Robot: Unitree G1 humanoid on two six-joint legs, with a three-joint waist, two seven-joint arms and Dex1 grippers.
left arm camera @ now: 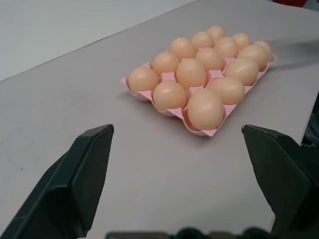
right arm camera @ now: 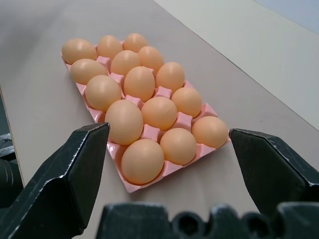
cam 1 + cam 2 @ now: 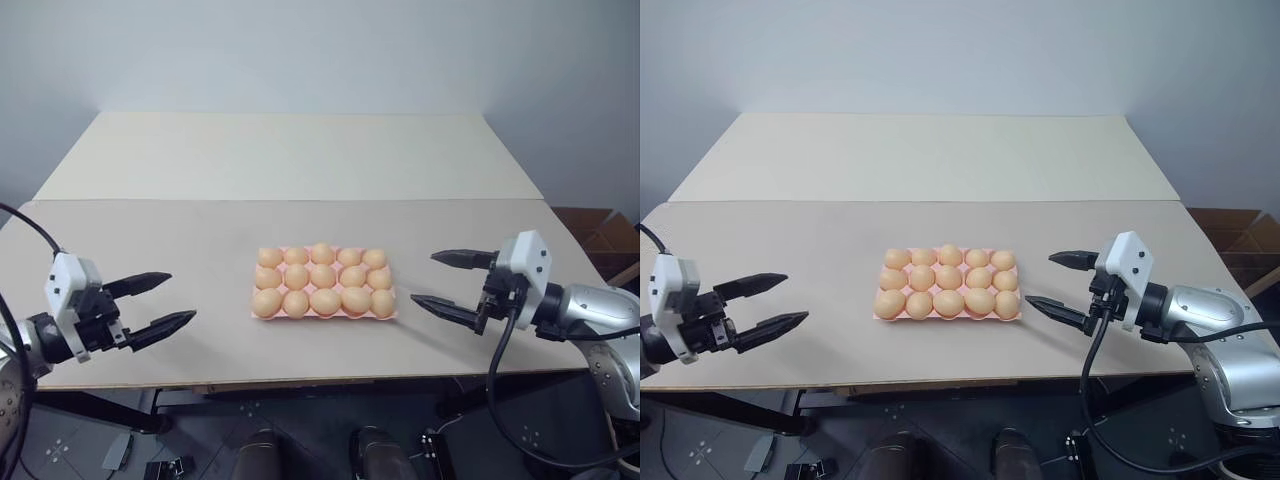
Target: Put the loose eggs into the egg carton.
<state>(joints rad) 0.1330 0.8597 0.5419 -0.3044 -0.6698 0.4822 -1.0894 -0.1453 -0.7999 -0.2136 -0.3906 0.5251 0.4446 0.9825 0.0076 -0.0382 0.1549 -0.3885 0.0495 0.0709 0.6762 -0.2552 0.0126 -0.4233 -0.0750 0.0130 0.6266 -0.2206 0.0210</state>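
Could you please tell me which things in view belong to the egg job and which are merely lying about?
Part of the job:
- egg carton, every cup filled
- eggs, all seated in the carton
- left gripper, open, empty
- right gripper, open, empty

Lying about:
- cardboard box beside the table
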